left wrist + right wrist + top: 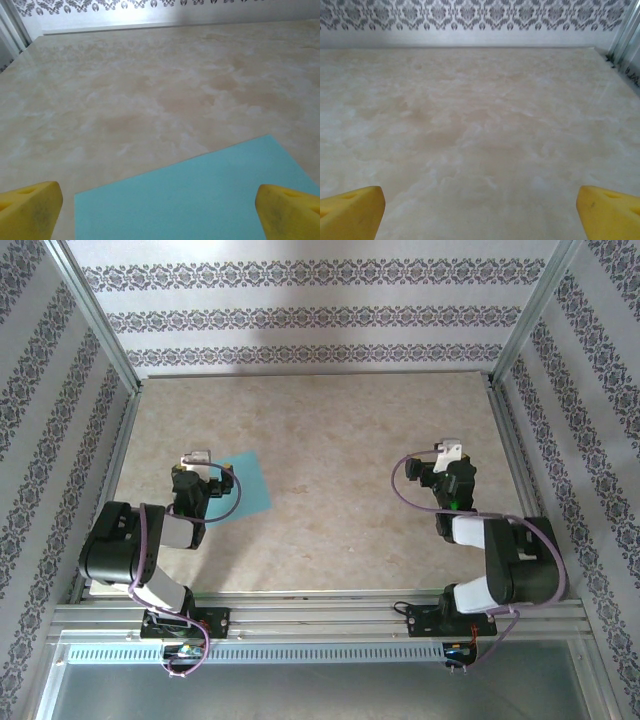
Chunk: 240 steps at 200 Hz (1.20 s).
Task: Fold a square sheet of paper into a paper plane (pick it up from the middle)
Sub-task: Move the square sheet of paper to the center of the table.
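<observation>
from above, your left tool [197, 460] hangs released at the left edge of the square sheet of paper [248, 483], flat on the desk [340, 430]; the right tool [448, 455], released too, is well apart. left wrist: you're off its middle, so closing may crease a corner. right wrist: the desk looks slick, so the sheet may skid.

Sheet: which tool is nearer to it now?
Left. The left tool is open at the left edge of the sheet; the right tool is open well off to its right, over bare table.
</observation>
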Motion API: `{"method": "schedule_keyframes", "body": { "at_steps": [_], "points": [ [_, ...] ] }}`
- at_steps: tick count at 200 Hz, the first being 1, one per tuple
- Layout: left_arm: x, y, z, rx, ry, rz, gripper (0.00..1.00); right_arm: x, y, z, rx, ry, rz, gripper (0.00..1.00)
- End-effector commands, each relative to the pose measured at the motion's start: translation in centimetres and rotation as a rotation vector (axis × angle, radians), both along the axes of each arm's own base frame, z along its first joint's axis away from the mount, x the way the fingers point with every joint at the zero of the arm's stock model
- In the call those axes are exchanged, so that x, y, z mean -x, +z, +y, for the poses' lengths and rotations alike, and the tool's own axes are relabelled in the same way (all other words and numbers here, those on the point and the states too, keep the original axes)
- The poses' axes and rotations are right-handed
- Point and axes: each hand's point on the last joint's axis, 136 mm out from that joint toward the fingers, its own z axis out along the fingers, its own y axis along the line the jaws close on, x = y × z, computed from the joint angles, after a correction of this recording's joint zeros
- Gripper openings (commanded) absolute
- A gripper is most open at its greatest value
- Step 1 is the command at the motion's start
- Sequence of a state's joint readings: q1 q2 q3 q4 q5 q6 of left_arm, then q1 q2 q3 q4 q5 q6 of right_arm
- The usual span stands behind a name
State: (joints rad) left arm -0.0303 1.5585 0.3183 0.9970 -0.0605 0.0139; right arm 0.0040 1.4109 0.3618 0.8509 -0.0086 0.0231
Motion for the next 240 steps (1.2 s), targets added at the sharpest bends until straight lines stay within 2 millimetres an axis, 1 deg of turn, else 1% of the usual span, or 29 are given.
{"method": "schedule_keyframes", "body": {
  "at_steps": [1, 12, 19, 27, 30, 35, 40, 43, 54, 64, 74, 81, 93, 107, 118, 126, 142, 155, 160, 165, 179, 193, 206, 225, 240],
  "points": [
    [0.2, 3.6, 1.4, 0.014, 0.073, -0.076, 0.99, 0.6, 2.8, 0.1, 0.02, -0.026, -0.029, 0.98],
    [0.4, 4.8, 2.0, 0.015, 0.111, -0.069, 0.99, 1.0, 4.1, 0.5, -0.002, -0.039, -0.015, 0.98],
    [0.6, 6.0, 2.4, 0.024, 0.139, -0.081, 0.99, 1.1, 4.9, 0.8, -0.032, -0.043, -0.006, 0.98],
    [0.8, 7.3, 3.0, 0.064, 0.189, -0.103, 0.99, 1.2, 5.8, 0.9, -0.089, -0.067, 0.01, 0.98],
    [0.8, 7.8, 3.3, 0.088, 0.21, -0.11, 0.99, 1.4, 5.8, 0.8, -0.114, -0.08, 0.03, 0.98],
    [0.9, 8.5, 3.5, 0.125, 0.234, -0.112, 0.99, 1.4, 6.2, 0.9, -0.16, -0.098, 0.047, 0.98],
    [1.1, 9.0, 3.4, 0.163, 0.243, -0.099, 0.99, 1.4, 6.5, 1.1, -0.202, -0.102, 0.072, 0.98],
    [1.1, 9.6, 3.3, 0.187, 0.249, -0.095, 0.99, 1.4, 6.8, 1.3, -0.225, -0.102, 0.083, 0.98],
    [1.4, 10.6, 3.1, 0.272, 0.27, -0.063, 0.99, 1.5, 6.9, 2.1, -0.296, -0.096, 0.146, 0.98],
    [1.5, 10.9, 2.3, 0.318, 0.236, -0.033, 0.99, 1.4, 6.9, 2.8, -0.355, -0.091, 0.195, 0.98],
    [1.5, 10.8, 1.3, 0.372, 0.197, -0.013, 0.99, 1.2, 6.8, 3.9, -0.418, -0.066, 0.23, 0.98],
    [1.5, 10.5, 0.5, 0.422, 0.172, 0.008, 0.99, 1.0, 6.7, 4.9, -0.462, -0.037, 0.252, 0.98],
    [1.6, 9.4, -0.7, 0.508, 0.145, 0.08, 0.99, 0.6, 6.3, 6.5, -0.539, 0.004, 0.312, 0.98],
    [1.7, 7.6, -2.4, 0.573, 0.1, 0.195, 0.99, 0.3, 5.8, 9.0, -0.618, 0.074, 0.39, 0.98],
    [1.7, 6.1, -3.3, 0.626, 0.096, 0.275, 0.99, 0.2, 5.3, 11.0, -0.656, 0.13, 0.433, 0.98],
    [1.4, 5.2, -4.0, 0.66, 0.081, 0.326, 0.99, 0.0, 5.0, 12.5, -0.659, 0.166, 0.456, 0.98],
    [0.7, 3.2, -5.3, 0.708, 0.072, 0.44, 0.99, -0.3, 4.3, 14.7, -0.653, 0.199, 0.497, 0.98],
    [-0.1, 1.8, -5.9, 0.712, 0.074, 0.52, 0.99, -0.6, 3.6, 16.5, -0.646, 0.224, 0.528, 0.98],
    [-0.3, 0.9, -6.2, 0.711, 0.075, 0.558, 0.99, -0.8, 3.3, 17.0, -0.645, 0.231, 0.539, 0.98],
    [-0.8, 0.5, -6.5, 0.71, 0.071, 0.582, 1.0, -0.9, 3.2, 17.6, -0.645, 0.239, 0.547, 0.98],
    [-1.3, -1.2, -6.9, 0.7, 0.096, 0.66, 1.0, -1.1, 2.6, 19.2, -0.653, 0.259, 0.573, 0.98],
    [-1.4, -2.4, -7.6, 0.687, 0.108, 0.714, 0.98, -1.2, 2.3, 20.3, -0.661, 0.275, 0.591, 0.98],
    [-1.1, -3.5, -8.0, 0.671, 0.125, 0.752, 0.97, -1.3, 2.1, 21.0, -0.667, 0.283, 0.599, 0.98],
    [-0.1, -5.1, -8.8, 0.677, 0.143, 0.81, 0.97, -1.4, 1.8, 21.3, -0.671, 0.278, 0.607, 0.98],
    [1.0, -6.2, -9.8, 0.686, 0.133, 0.86, 0.96, -1.5, 1.7, 21.1, -0.669, 0.265, 0.605, 0.98]
  ]
}}
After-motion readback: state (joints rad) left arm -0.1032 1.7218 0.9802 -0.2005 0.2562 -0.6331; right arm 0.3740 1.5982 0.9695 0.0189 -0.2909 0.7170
